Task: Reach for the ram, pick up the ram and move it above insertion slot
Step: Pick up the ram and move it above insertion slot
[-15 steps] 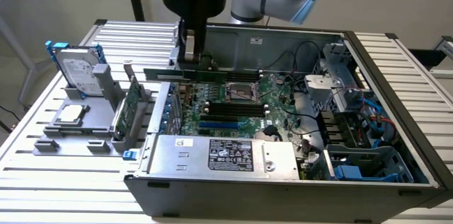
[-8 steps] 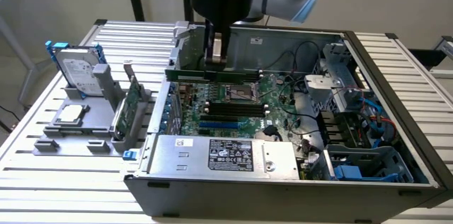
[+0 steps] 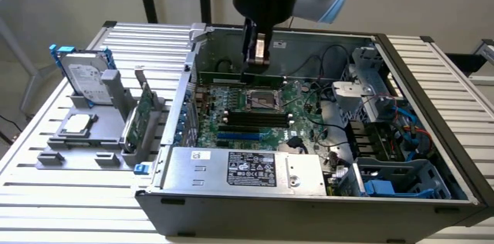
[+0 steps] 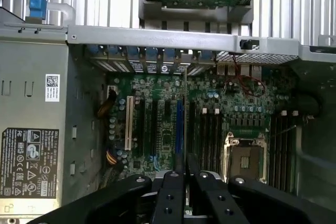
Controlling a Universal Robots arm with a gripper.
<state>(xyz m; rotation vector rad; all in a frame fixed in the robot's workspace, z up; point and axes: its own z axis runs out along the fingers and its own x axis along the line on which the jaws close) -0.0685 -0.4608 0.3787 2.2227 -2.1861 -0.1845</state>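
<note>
The ram (image 3: 231, 76) sits clenched between your gripper (image 3: 255, 69) fingers. In the wrist view it runs edge-on as a thin line (image 4: 185, 108) out from between the two dark fingers (image 4: 170, 192), which are drawn close on either side of it around the gripper's (image 4: 185, 174) centre. In the exterior view you see it as a narrow green strip, level, hanging above the motherboard (image 3: 247, 111) inside the open computer case (image 3: 309, 209). The processor socket (image 3: 261, 99) lies just beneath the gripper toward 6 o'clock in that view, and the black memory slots (image 3: 255, 119) lie a little further along the same direction; the ram is clear of them, not seated. Further toward 6 o'clock is the grey power supply (image 3: 247, 169) with its label. Toward 9 o'clock, outside the case, a grey holder (image 3: 77, 140) on the slatted table (image 3: 46, 198) carries a hard drive (image 3: 85, 76) and a broader green card (image 3: 139, 117), both standing on edge.
</note>
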